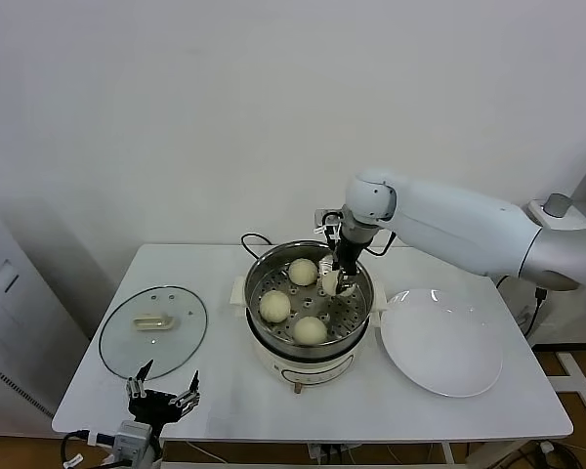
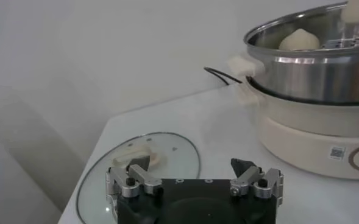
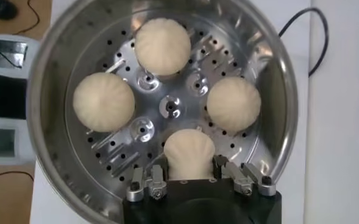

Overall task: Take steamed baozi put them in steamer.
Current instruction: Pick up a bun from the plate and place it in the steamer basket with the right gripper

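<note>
Holding pleated cream baozi (image 3: 189, 154), steel steamer (image 3: 63, 73)

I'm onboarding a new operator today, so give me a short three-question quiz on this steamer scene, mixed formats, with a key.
1. True or false: the plate still holds one baozi.
2. How many baozi lie loose in the steamer, not counting the one in the right gripper?
3. Multiple choice: the left gripper is A) shut on the lid, B) open, low at the table's near left edge, C) inside the steamer.

Key: 1 false, the plate is bare. 2 three; the right gripper is shut on the fourth baozi inside the steamer. 3 B.
</note>
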Robot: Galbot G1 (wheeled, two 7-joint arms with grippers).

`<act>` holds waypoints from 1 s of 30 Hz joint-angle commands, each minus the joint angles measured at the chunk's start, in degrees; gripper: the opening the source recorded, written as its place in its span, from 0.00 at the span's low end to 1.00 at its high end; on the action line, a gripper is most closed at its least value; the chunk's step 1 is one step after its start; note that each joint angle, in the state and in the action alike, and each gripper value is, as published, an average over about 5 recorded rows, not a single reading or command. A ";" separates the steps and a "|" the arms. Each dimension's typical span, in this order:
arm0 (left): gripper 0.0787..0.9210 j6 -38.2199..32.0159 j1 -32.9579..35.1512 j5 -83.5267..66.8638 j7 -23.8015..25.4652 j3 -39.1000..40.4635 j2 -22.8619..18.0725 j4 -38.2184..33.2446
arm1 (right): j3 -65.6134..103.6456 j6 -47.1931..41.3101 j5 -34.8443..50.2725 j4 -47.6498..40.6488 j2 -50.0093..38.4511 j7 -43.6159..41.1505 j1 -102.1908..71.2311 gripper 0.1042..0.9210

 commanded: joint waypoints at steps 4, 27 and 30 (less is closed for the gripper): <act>0.88 0.11 0.09 0.03 0.05 0.00 -1.64 -0.02 | 0.94 -0.28 -3.41 0.57 -0.40 0.09 -3.06 0.42; 0.88 0.64 1.16 -0.99 -0.07 -0.42 -2.56 -2.43 | 14.46 -0.06 -2.22 5.69 -8.22 -0.12 -2.67 0.88; 0.88 1.88 1.34 -3.90 -0.32 -1.05 -2.47 -3.49 | 21.35 0.58 -1.67 8.38 -11.70 -0.23 -4.97 0.88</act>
